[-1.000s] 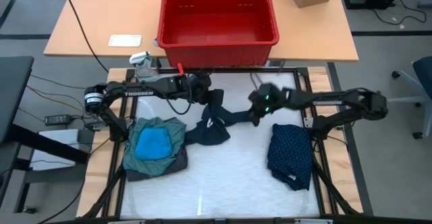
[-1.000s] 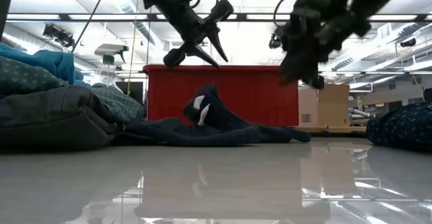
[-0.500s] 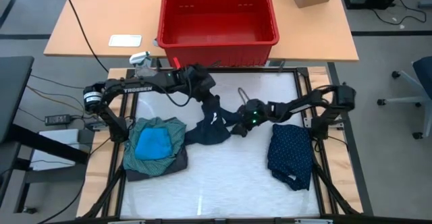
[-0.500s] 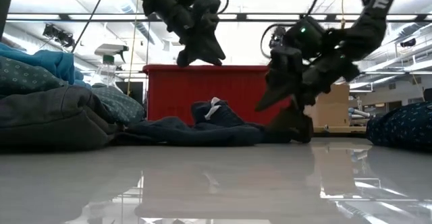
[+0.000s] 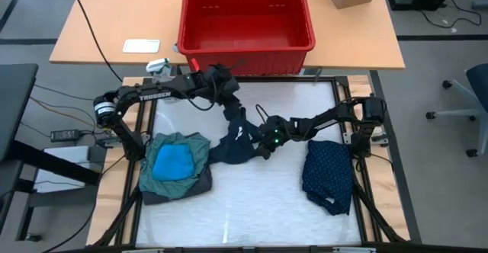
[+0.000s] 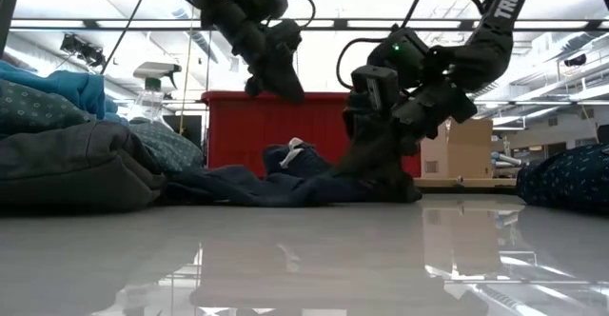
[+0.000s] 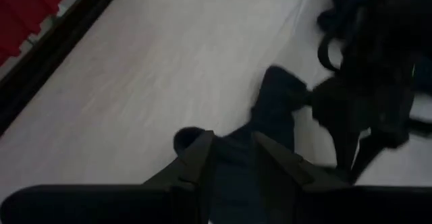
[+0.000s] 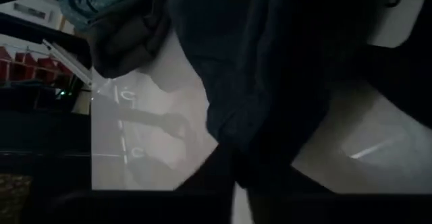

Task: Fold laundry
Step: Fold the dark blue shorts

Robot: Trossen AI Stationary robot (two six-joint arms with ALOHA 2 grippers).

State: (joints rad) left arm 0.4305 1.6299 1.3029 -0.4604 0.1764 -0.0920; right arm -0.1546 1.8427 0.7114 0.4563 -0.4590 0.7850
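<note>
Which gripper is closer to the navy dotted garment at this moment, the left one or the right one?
The right. The right gripper is down on the dark navy garment, beside the navy dotted garment. The left gripper is farther away, toward the red bin.

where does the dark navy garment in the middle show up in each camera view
High view: dark navy garment at mat centre, between both arms.
Low view: low dark heap in front of the red bin.
Left wrist view: dark cloth just past the left pincer.
Right wrist view: big dark fold filling the middle.
Shared landmark: the red bin, seen in both the high and low views.
</note>
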